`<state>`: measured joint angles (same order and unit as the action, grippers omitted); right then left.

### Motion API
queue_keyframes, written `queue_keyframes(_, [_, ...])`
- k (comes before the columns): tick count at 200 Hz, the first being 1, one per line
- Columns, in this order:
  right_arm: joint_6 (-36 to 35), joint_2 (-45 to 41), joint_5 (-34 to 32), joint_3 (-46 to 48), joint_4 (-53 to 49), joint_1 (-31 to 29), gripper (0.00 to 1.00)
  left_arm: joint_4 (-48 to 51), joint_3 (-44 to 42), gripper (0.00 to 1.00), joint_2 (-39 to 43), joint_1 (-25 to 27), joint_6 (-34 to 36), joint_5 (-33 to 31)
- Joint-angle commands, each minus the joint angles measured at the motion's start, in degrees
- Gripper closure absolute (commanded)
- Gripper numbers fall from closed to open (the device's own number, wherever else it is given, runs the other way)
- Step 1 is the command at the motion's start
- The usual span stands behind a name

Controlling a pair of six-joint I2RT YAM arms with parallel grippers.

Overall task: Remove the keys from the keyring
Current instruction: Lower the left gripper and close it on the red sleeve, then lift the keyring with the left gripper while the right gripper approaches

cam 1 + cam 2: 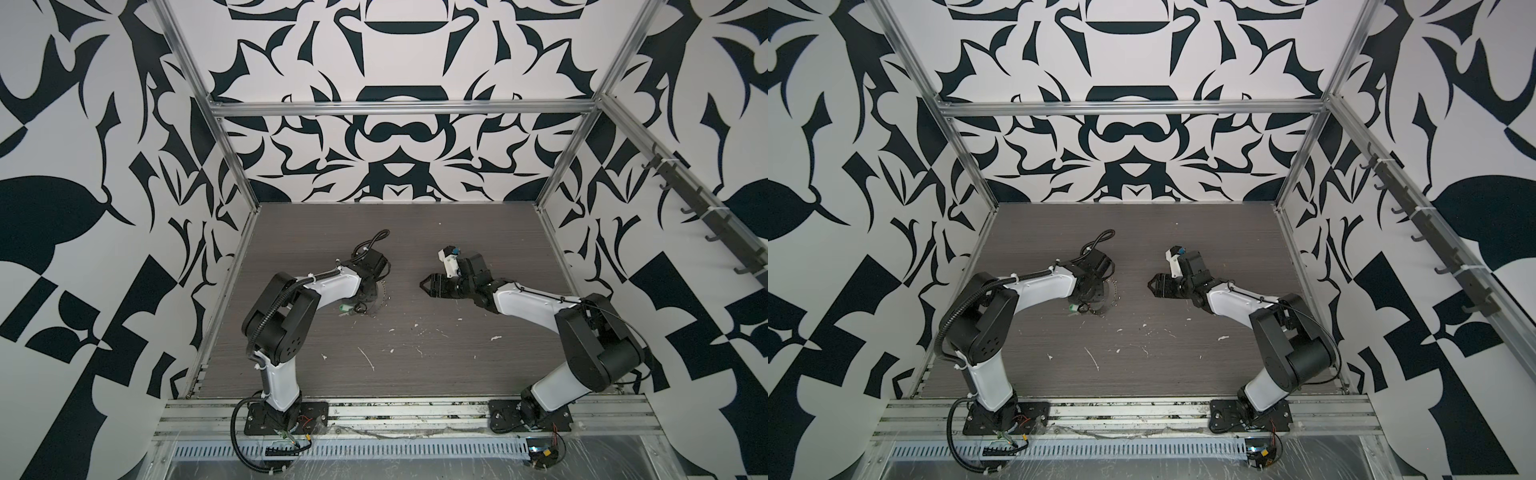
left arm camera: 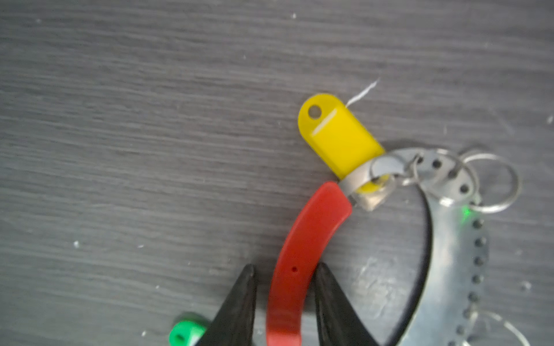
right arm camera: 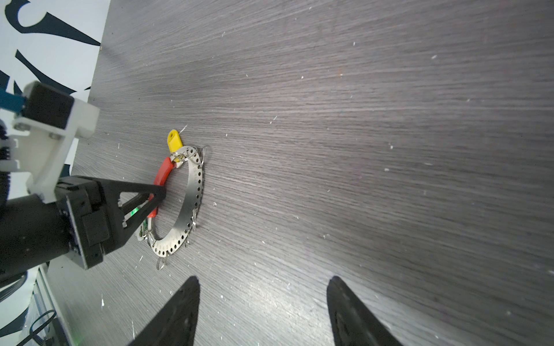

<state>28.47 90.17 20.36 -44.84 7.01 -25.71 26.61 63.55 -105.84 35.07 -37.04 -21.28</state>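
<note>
- My left hand (image 2: 285, 267) straddles the keyring's (image 2: 449, 269) red end (image 2: 311, 227) on the bench (image 2: 120, 149); clamped or not, I cannot tell.
- My right hand (image 3: 263, 278): open, empty.
- Yellow key (image 2: 338, 134) touches that end; pin the keyring, pull straight.

This is a robotics lab test cell. A dark wood-grain table (image 1: 415, 232) is boxed in by an aluminium frame (image 1: 399, 109) and walls (image 1: 83, 124) printed with bold black-and-white shapes. A left arm (image 1: 332, 284) and a right arm (image 1: 523, 303) are bolted to a metal rail (image 1: 407, 409) at the table's 6 o'clock edge. A slotted cable tray (image 1: 374, 451) runs beneath the rail, and a rack of hooks (image 1: 706, 214) hangs at 3 o'clock.
</note>
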Motion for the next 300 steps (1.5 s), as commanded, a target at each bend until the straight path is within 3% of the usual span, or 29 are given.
queue_keyframes(1, [-0.3, -2.6, 0.3, -1.2, 0.2, -0.2, 0.3, 4.8, -1.5, 0.69, -3.0, 0.2, 0.2, 0.4])
queue_keyframes(58, [0.1, -2.3, 1.1, -1.6, 0.2, -0.2, 0.3, 2.8, -3.6, 0.8, 0.7, 0.4, -0.3, 1.0])
queue_keyframes(140, [-0.3, 1.1, 3.7, -1.3, 5.6, -4.7, 0.27, -1.4, -6.0, 0.82, 12.3, 0.4, -2.2, 2.2])
queue_keyframes(187, [7.1, 5.5, 10.5, -0.4, 22.1, -8.9, 0.26, -0.5, -6.3, 0.84, 16.1, 1.2, -2.2, 1.8])
queue_keyframes(243, [19.5, 12.9, 14.6, -1.2, 41.5, -9.2, 0.27, 1.2, -6.0, 0.85, 18.3, 3.0, -2.3, 0.8])
queue_keyframes(264, [21.9, 14.9, 15.5, -1.7, 44.6, -9.4, 0.32, 1.9, -5.4, 0.85, 18.5, 3.5, -2.3, 0.2])
queue_keyframes(300, [22.3, 15.6, 15.5, -1.6, 44.8, -9.6, 0.49, 2.2, -5.2, 0.85, 18.8, 3.7, -2.7, 0.2])
